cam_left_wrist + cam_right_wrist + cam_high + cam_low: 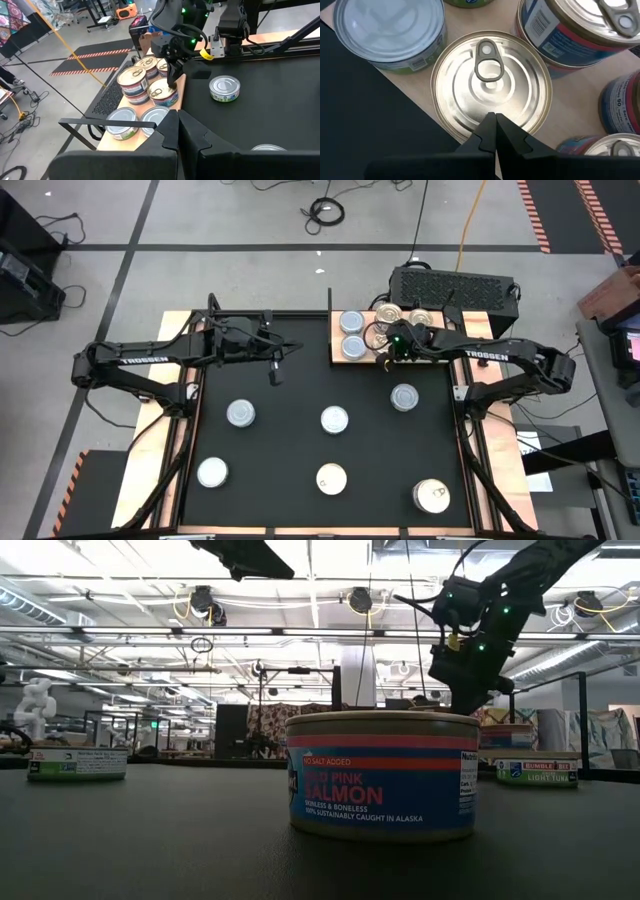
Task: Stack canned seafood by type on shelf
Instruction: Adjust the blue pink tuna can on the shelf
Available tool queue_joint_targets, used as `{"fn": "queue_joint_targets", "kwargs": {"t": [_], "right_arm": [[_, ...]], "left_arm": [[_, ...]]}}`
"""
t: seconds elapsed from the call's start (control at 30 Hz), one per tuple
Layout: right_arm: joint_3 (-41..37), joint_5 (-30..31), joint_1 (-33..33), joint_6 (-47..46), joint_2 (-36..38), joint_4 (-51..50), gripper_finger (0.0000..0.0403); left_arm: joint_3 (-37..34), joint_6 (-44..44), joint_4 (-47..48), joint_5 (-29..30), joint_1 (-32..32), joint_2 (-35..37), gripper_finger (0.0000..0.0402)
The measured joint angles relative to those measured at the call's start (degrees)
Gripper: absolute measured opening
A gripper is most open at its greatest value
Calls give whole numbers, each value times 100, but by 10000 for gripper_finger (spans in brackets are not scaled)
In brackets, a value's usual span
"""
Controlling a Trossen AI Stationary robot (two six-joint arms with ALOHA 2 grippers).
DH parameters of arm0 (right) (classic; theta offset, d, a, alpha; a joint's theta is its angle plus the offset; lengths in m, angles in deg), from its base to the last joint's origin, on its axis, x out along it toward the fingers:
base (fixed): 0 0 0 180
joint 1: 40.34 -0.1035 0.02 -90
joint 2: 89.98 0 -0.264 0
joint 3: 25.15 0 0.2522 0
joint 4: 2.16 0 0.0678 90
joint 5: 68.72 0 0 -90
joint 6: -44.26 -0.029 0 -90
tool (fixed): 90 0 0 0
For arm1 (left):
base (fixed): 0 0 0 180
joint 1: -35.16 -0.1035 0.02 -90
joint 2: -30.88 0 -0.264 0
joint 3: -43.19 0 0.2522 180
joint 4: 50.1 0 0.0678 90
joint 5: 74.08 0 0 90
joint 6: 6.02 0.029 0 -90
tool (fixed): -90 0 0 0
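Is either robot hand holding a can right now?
No. The right gripper is shut and empty above a pull-tab can on the shelf; the left gripper is shut, empty.

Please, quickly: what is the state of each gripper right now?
Left gripper: closed, holding nothing, hovering above the black mat.
Right gripper: closed, holding nothing, just above a pull-tab can on the shelf.
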Motion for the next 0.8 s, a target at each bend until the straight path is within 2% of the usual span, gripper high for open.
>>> {"fn": "queue_joint_targets", "kwargs": {"t": [0.53,0.8], "right_arm": [[-8,-12,31,-5,96,-256,0],[-39,-69,31,66,368,-198,0]], "left_arm": [[0,15,2,0,-2,0,0],[0,109,0,0,-2,0,0]]}}
